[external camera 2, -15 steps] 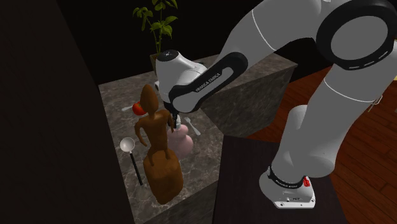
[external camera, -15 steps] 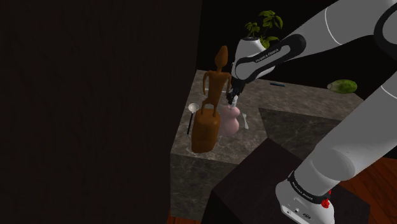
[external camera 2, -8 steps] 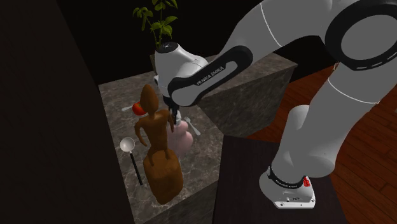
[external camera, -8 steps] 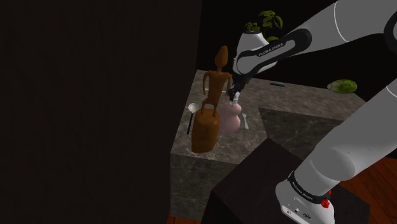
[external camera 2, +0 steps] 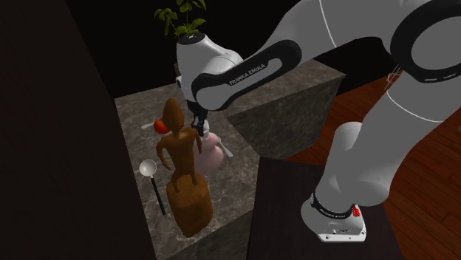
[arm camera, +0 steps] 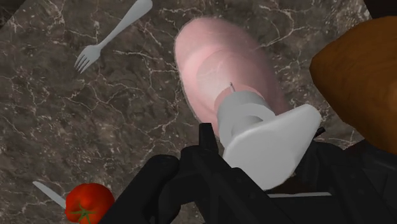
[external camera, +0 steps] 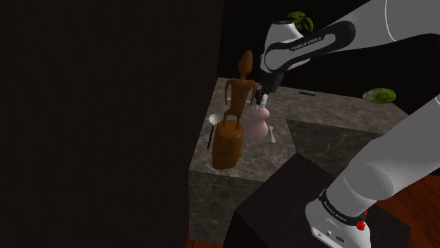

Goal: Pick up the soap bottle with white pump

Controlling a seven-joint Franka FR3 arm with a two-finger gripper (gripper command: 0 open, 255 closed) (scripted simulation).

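The soap bottle (external camera: 255, 127) has a round pink body and a white pump. It is held slightly off the counter, beside a tall brown carved figure (external camera: 230, 127) on the dark marble counter (external camera: 331, 118). My black gripper (external camera: 261, 99) comes down from above and is shut on the pump. In the wrist view the fingers clasp the white pump head (arm camera: 270, 143), with the pink body (arm camera: 219, 67) hanging below, seemingly just above the counter. In the second exterior view the gripper (external camera 2: 199, 131) sits over the bottle (external camera 2: 212, 154), right behind the figure's shoulder (external camera 2: 185, 151).
A fork (arm camera: 108, 38), a red tomato (arm camera: 89, 202) and a knife (arm camera: 48, 193) lie on the counter near the bottle. A long-handled spoon (external camera: 213, 122) lies beyond the figure. A potted plant (external camera 2: 181, 18) and a green fruit (external camera: 379, 95) sit farther back. A dark wall rises at the shoulder view's left.
The arm has risen, and the gripper has carried the pink bottle a little upward by its pump. The figure and cutlery have not moved.
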